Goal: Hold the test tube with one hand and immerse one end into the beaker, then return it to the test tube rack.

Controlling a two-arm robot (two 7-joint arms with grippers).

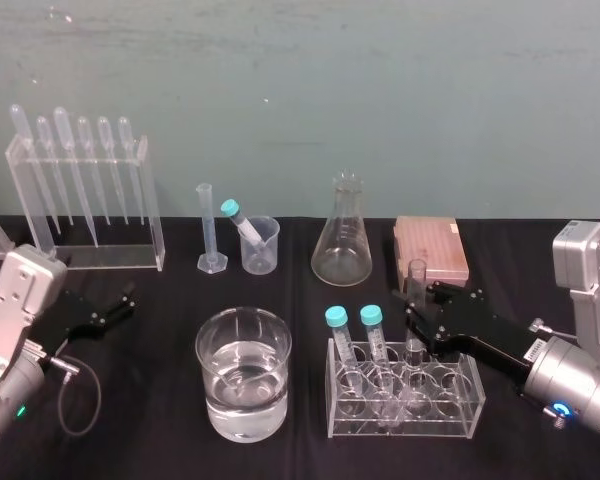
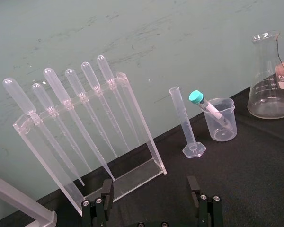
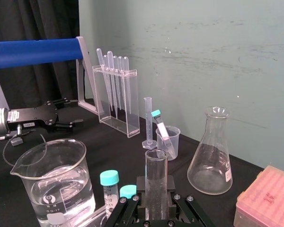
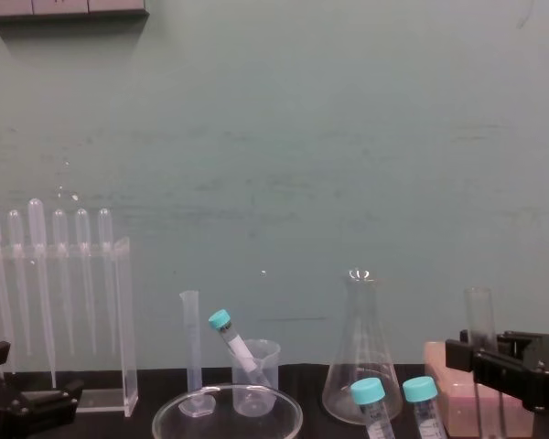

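Jaws apart, the left tool [image 1: 126, 303] sits idle well left of the test tube rack [image 1: 450, 425]. Just left of the rack stands the beaker [image 1: 242, 335], part-filled with water. The test tube [image 1: 417, 275] stands upright in the rack's back row, the right tool [image 1: 418, 302] closed around it from the rack's right side. A tilted lift could jam the glass in its hole or knock the capped tubes [image 1: 371, 330] beside it.

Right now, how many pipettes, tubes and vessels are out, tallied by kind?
Pipettes: 6
Capped tubes: 3
Uncapped tube: 1
Beakers: 2
Flask: 1
Cylinder: 1
Total: 14
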